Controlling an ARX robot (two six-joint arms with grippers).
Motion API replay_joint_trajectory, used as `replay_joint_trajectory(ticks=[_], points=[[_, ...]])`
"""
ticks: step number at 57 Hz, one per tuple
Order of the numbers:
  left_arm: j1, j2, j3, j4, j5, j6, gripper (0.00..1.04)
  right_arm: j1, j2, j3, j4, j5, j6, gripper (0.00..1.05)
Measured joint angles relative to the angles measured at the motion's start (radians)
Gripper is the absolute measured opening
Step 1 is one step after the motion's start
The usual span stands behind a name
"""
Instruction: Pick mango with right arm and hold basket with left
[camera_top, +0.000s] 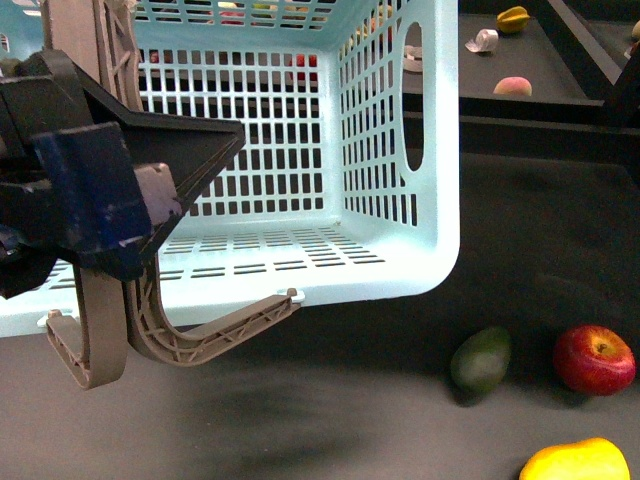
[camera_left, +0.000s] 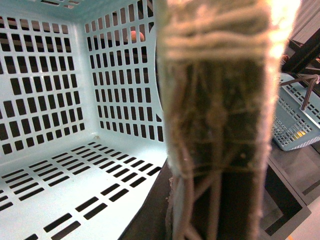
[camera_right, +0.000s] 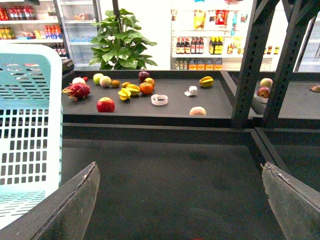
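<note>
Here, left fingers around basket handles.

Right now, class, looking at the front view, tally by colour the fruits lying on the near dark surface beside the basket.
Green: 1, the dark green fruit
Red: 1, the apple
Yellow: 1, the mango
Total: 3

The basket filling the upper left of the frame is smooth, light turquoise plastic with a soft sheen, and its swing handles are matt grey-brown plastic with truss-like ribs. On the dark matt desk at lower right, the mango and red apple have smooth, glossy skins. The green fruit beside them looks duller.
</note>
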Motion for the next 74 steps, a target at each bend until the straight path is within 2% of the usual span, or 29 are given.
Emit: replay_joint_trajectory(ticks=[59, 61, 64, 65, 66, 69, 74], points=[[-0.002, 0.006, -0.002, 0.001, -0.005, 0.018, 0.08, 0.000, 0.000, 0.000, 0.000, 0.000, 0.000, 0.97], [-0.002, 0.006, -0.002, 0.001, -0.005, 0.018, 0.08, 0.013, 0.009, 0.002, -0.008, 0.049, 0.011, 0.97], [-0.002, 0.006, -0.002, 0.001, -0.005, 0.019, 0.08, 0.042, 0.061, 0.015, -0.010, 0.209, 0.055, 0.97], [-0.002, 0.006, -0.002, 0.001, -0.005, 0.019, 0.08, 0.042, 0.075, 0.017, -0.006, 0.233, 0.058, 0.97], [-0.002, 0.006, -0.003, 0.001, -0.005, 0.019, 0.08, 0.034, 0.108, 0.020, 0.009, 0.270, 0.068, 0.97], [-0.002, 0.006, -0.003, 0.001, -0.006, 0.019, 0.08, -0.005, 0.174, 0.024, 0.050, 0.272, 0.077, 0.97], [-0.002, 0.006, -0.003, 0.001, -0.006, 0.020, 0.08, -0.122, 0.341, 0.038, 0.172, 0.168, 0.070, 0.97]])
